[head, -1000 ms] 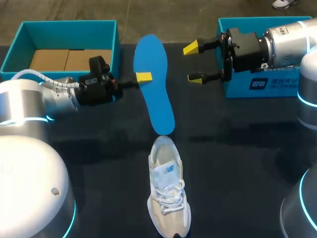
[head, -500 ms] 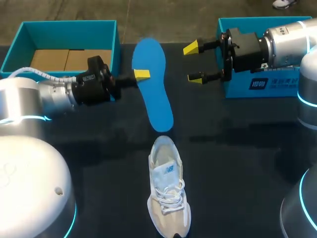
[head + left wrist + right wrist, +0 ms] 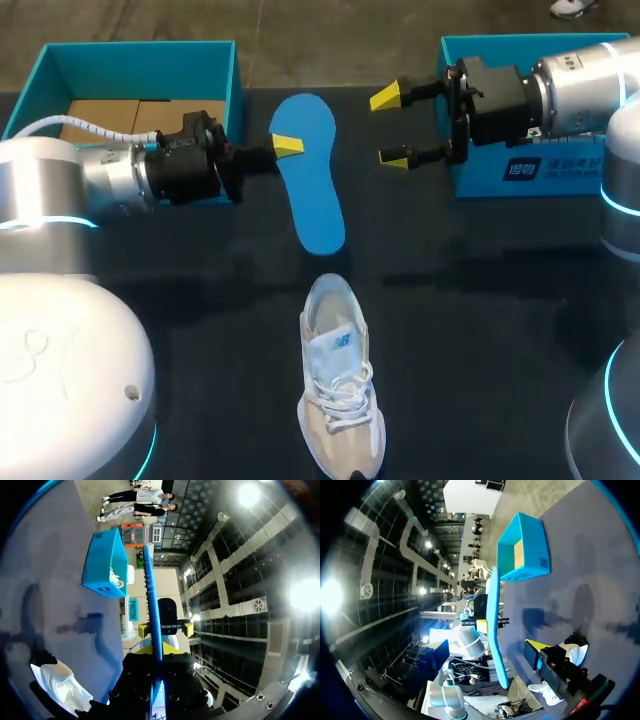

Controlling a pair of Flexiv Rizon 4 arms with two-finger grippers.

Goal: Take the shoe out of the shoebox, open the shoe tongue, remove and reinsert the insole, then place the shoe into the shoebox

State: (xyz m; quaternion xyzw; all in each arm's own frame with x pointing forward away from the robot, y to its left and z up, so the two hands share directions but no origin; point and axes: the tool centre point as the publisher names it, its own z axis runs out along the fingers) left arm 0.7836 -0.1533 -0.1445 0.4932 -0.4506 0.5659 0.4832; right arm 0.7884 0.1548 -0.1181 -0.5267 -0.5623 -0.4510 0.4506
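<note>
**While the insole hangs clear, the shoe waits**

Seen from the head view, the left gripper (image 3: 285,147) is clamped on one long edge of the blue insole (image 3: 312,180). It holds the insole beyond the heel end of the white shoe (image 3: 340,390), which lies on the dark table (image 3: 480,300). Over the last second the insole's near tip has drawn back from the shoe and the sheet has tipped further on edge (it reads shorter now). I judge removal done and reinsertion the step ahead. The right gripper (image 3: 392,127), fingers apart and holding nothing, hangs beyond the shoe to its right and has not moved. The open shoebox (image 3: 60,58) stands beyond the shoe to its left, and a second blue box (image 3: 480,180) beyond it to the right.

From the left wrist view, the insole runs edge-on out from between the fingers, with the shoe beside and under the gripper.

From the right wrist view, the insole stands on edge ahead of the spread fingers, with the shoebox beyond it.

As for writing, the second blue box carries a black label (image 3: 552,168) with white print on its shoe-facing side, and the shoe has a small mark on its tongue. I leave both unread.
</note>
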